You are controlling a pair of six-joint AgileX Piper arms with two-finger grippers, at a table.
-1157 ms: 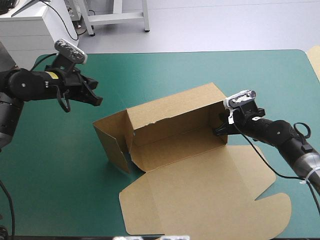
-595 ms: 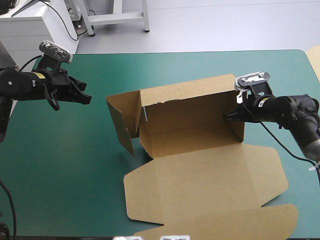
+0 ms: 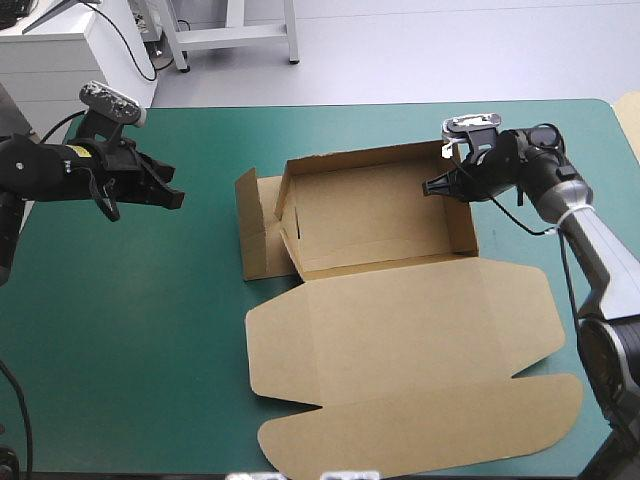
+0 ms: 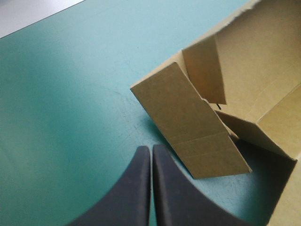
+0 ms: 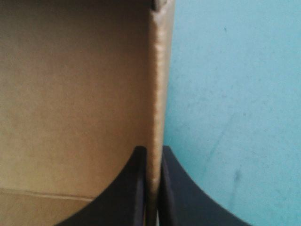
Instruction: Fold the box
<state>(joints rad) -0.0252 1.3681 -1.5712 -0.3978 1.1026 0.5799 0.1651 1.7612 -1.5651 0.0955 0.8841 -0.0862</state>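
The box (image 3: 380, 215) sits mid-table on the teal-green cover (image 3: 120, 330), tray walls raised, lid flat toward the near edge. My right gripper (image 3: 430, 187) pinches the right end wall. My left gripper (image 3: 175, 197) is closed on nothing, apart from the loose left flap (image 3: 258, 235). I judge the board light, stiff and crease-prone, so I should grip edges near the folds.

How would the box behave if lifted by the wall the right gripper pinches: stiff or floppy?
Probably light: the box is thin board, pinched by the right gripper on one wall alone. It would likely sag at the creases, since the wide lid lies flat. The loose end flap may swing.
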